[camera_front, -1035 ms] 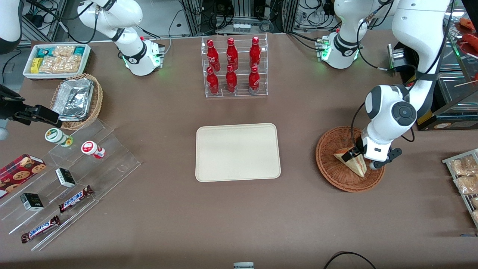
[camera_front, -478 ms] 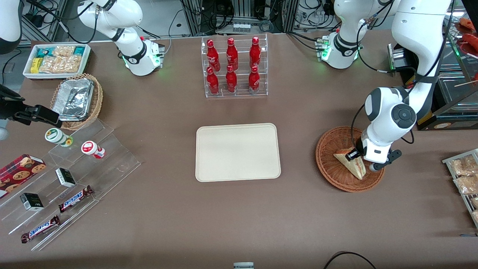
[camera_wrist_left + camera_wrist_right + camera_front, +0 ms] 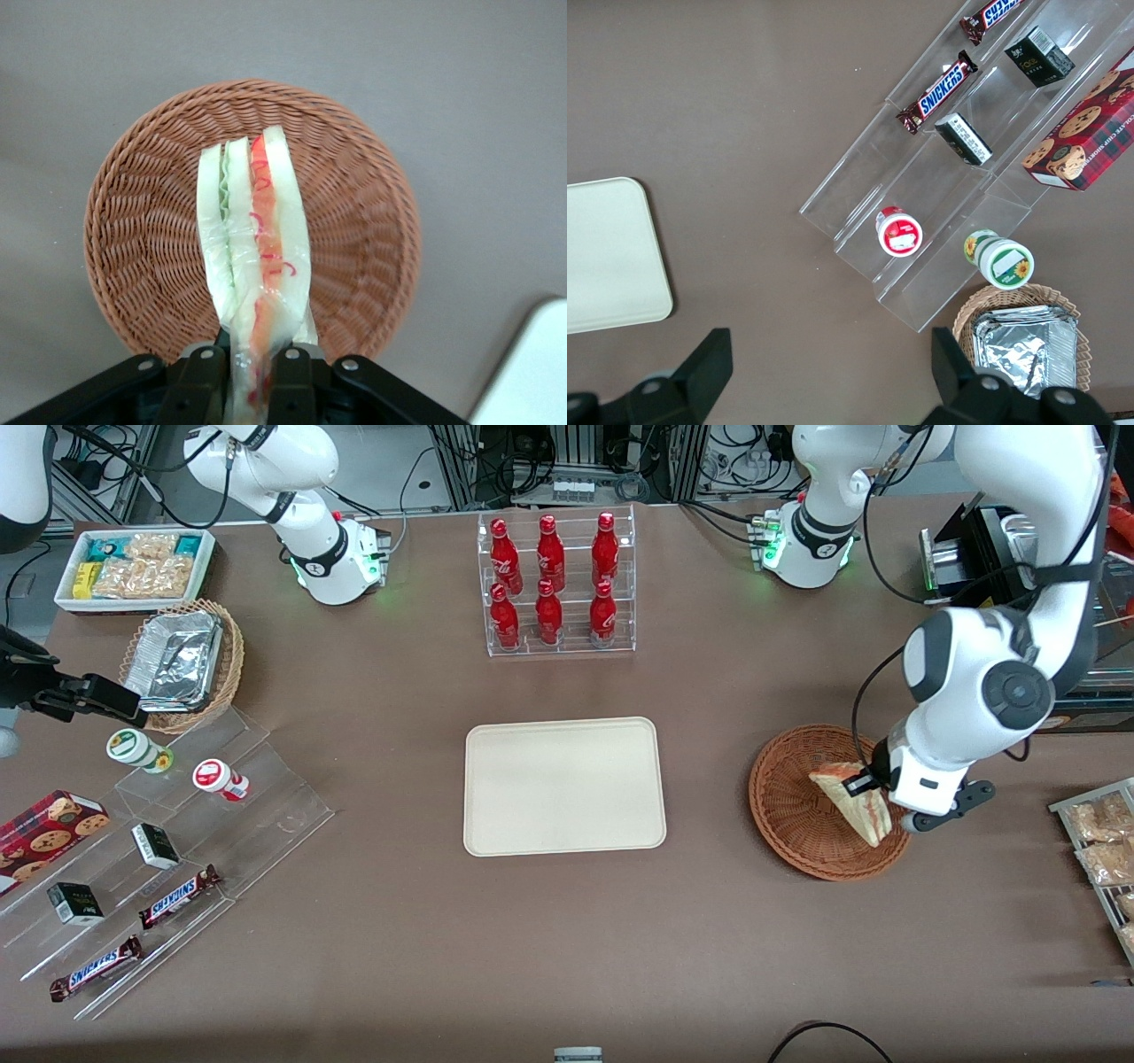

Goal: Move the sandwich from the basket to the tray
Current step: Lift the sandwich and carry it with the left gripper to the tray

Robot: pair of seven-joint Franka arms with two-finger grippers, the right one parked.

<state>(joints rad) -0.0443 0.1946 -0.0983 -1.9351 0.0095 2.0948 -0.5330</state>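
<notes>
Sandwich [image 3: 252, 266]: wedge of white bread, red and green filling along the edge. Clamped at its wide end between the jaws of the gripper [image 3: 875, 795], which are closed to the sandwich's thickness. It hangs just above the basket [image 3: 797, 824], toward the basket's side nearest the working arm's end of the bench. In the wrist view the weave shows all round the wedge; whether its tip has lifted free cannot be told.

Basket: round, reddish-brown wicker, near the working arm's end of the bench, otherwise empty.

Tray [image 3: 564, 786]: cream, rectangular, bare, at mid-bench, well apart from the basket toward the parked arm's end.

Bottle rack [image 3: 556, 583]: clear, red bottles, farther from the front camera than the tray, off the likely carry path.

Step in hand, as judged: lift-out. Raise straight until the tip is above the basket rim before travelling sideways, so the rim is not snagged. Hold the grip steady; soft bread may sag or slip. Carry level toward the tray's centre and lower before releasing.
</notes>
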